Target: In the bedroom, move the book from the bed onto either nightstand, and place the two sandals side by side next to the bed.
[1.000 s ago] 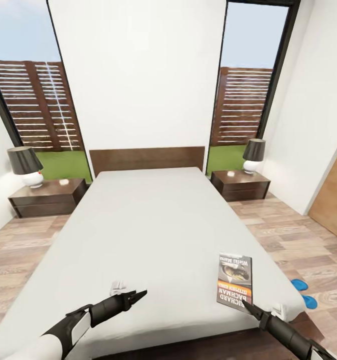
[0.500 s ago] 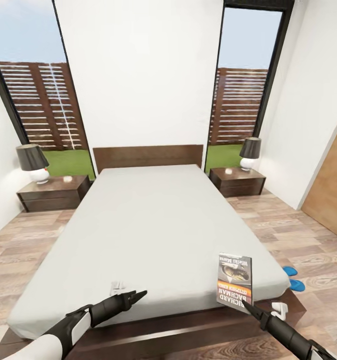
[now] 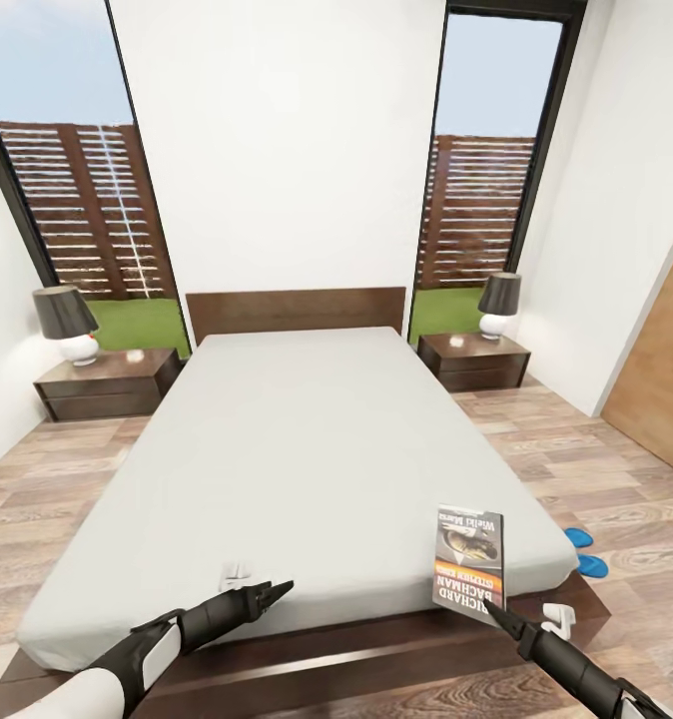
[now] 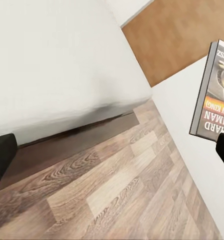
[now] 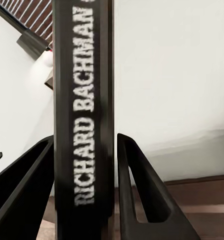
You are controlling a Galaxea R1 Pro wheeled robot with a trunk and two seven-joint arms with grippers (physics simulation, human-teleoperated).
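Right gripper [image 5: 112, 200] has its two fingers [image 5: 141, 200] clamped on the spine of the book [image 3: 468, 565], holding it upright, lifted off the bed [image 3: 307, 449] just past its foot end. So I'd say we're mid-carry: next it needs rolling round to the nightstand [image 3: 473, 361] well beyond those fingers. Sandals [image 3: 584, 552] sit on the floor off to their side. Left gripper [image 3: 277, 589] hangs with nothing in it, fingers wide open. Right wrist view shows the actual pinch; the head view doesn't.
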